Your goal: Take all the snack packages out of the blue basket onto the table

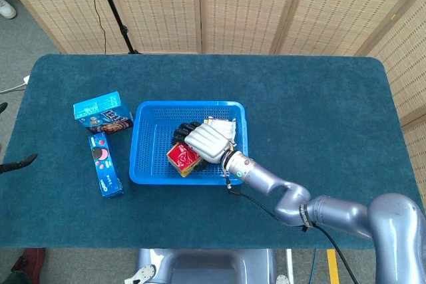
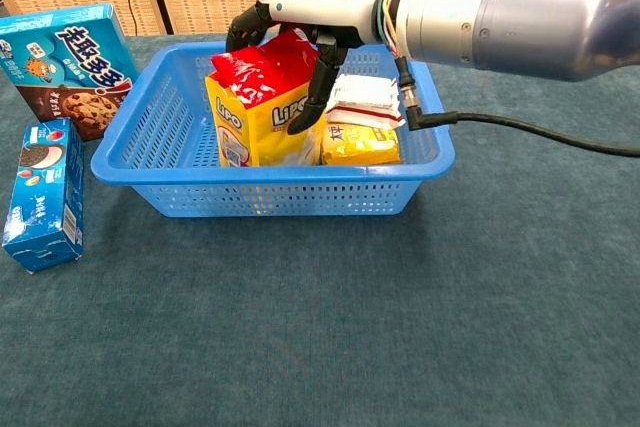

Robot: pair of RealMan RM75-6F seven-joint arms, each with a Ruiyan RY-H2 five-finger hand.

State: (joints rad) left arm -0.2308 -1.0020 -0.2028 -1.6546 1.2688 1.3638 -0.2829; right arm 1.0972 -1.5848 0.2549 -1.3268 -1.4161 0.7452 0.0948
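We are closing our right hand fingers around the top of the red-and-yellow snack bag standing in the blue basket, centre left of frame

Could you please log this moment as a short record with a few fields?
basket: blue basket on the table, holds three packages
being grasped: red and yellow Lipo bag, upright, fingers wrapped over its top
right hand: right hand curled around the bag, not yet lifted
other contents: white packet lying on yellow packet
already out: cookie box and Oreo box, left of the basket
left hand: open, at the far left edge of view
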